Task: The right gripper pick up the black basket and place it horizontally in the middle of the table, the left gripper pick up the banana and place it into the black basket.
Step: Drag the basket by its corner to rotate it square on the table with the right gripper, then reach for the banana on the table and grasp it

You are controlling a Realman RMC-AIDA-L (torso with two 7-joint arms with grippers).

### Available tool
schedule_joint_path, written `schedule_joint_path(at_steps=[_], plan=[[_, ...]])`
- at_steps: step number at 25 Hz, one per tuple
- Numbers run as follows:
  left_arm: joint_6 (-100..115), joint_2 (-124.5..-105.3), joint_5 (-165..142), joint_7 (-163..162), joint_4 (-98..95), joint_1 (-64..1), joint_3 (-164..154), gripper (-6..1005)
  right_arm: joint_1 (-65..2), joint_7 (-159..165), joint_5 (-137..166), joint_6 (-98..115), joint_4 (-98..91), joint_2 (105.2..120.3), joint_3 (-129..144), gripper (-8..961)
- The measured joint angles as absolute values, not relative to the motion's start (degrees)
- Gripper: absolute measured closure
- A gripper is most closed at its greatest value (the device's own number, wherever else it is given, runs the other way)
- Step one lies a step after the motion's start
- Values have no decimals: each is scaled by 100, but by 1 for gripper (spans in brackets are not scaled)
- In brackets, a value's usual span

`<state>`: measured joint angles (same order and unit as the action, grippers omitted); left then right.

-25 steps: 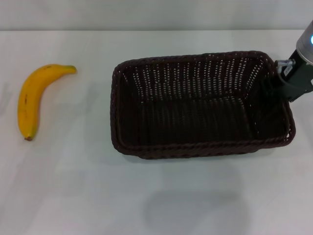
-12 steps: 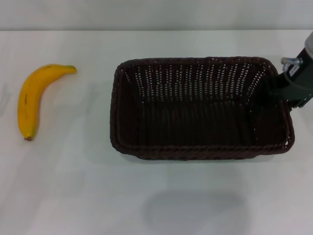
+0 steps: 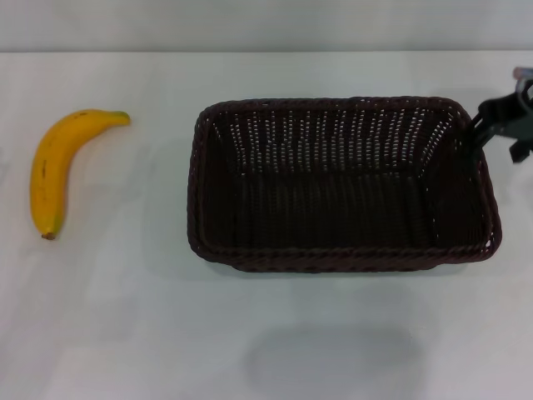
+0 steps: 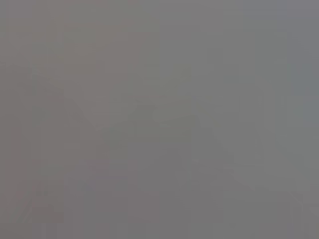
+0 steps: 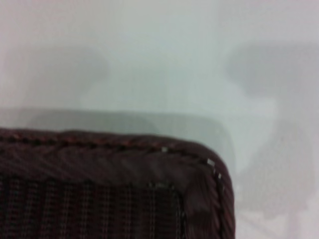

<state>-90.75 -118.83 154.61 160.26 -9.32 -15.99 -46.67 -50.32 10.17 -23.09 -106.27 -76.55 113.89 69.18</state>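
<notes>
The black basket (image 3: 341,185) stands flat on the white table (image 3: 266,333), its long side running left to right, a little right of the middle. Its corner also shows in the right wrist view (image 5: 124,159). The banana (image 3: 57,167) lies on the table at the left, well apart from the basket. My right gripper (image 3: 500,123) is at the far right edge, just outside the basket's far right corner, open and holding nothing. My left gripper is out of view; the left wrist view is plain grey.
Bare tabletop lies between the banana and the basket and along the front (image 3: 125,333). The table's far edge runs along the top of the head view.
The right gripper set the basket down level, let go of its right rim and drew back to the right. The banana has not moved.
</notes>
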Motion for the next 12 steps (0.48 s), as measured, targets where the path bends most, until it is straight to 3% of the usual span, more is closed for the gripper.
schedule_joint_path(at_steps=[7, 12], plan=[[-9017, -11893, 15651, 15991, -890, -1570, -4667, 118, -4576, 700, -2328, -10346, -9014, 11339, 6910, 326], [-8829, -11887, 15638, 15757, -981, -1575, -4688, 119, -3617, -217, -2482, -8866, -9685, 11532, 6847, 327]])
